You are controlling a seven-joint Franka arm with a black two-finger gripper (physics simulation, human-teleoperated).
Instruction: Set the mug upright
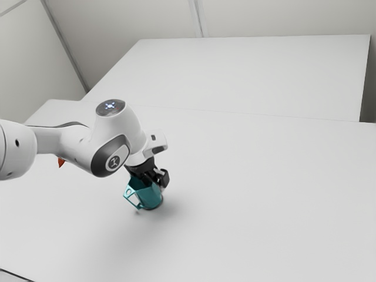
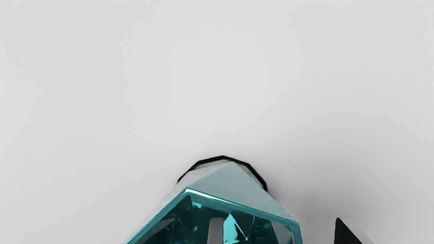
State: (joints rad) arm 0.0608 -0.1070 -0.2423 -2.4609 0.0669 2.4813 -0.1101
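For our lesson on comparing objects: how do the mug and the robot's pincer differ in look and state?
The mug is teal; the pincer is mostly black. The mug is one hollow vessel with a side handle, whereas the pincer has two separate fingers. The pincer stands open, one finger inside the mug, one outside. Both show angular edges.

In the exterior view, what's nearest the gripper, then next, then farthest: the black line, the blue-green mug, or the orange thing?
1. Blue-green mug: right at the gripper.
2. Orange thing: toward the view's left, partly behind the arm.
3. Black line: lower left corner.
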